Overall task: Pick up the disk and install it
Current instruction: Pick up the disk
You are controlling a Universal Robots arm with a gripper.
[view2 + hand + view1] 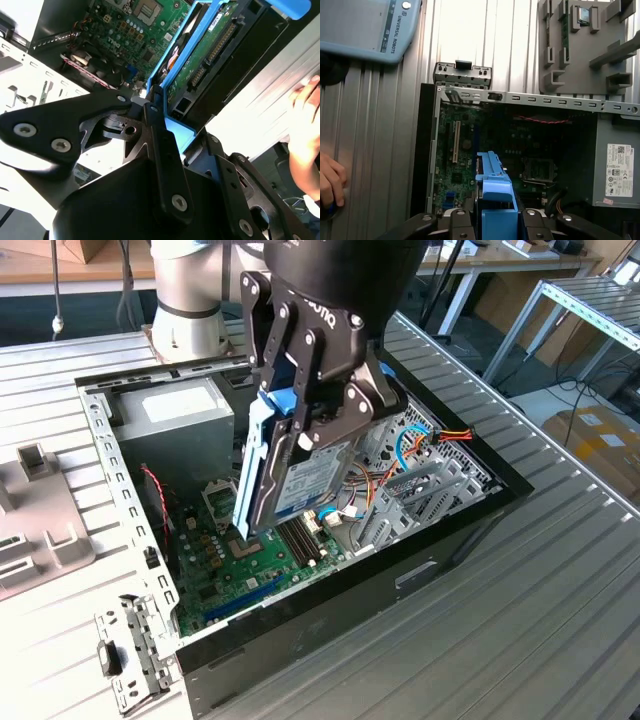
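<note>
Exterior view: the gripper (pixel 305 425), closed tight, holds the disk (pixel 308 485) edge-down above the open computer case (pixel 420 575).

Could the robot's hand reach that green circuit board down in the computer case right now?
Probably not directly: the hand is shut on the disk, which hangs on edge between it and the green circuit board. The open-topped case itself leaves the way down free.

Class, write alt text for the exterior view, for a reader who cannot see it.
A robot gripper, jaws shut on the disk, holds it steeply tilted over an open computer case on a ribbed metal table. A motherboard and grey power supply sit inside.
</note>
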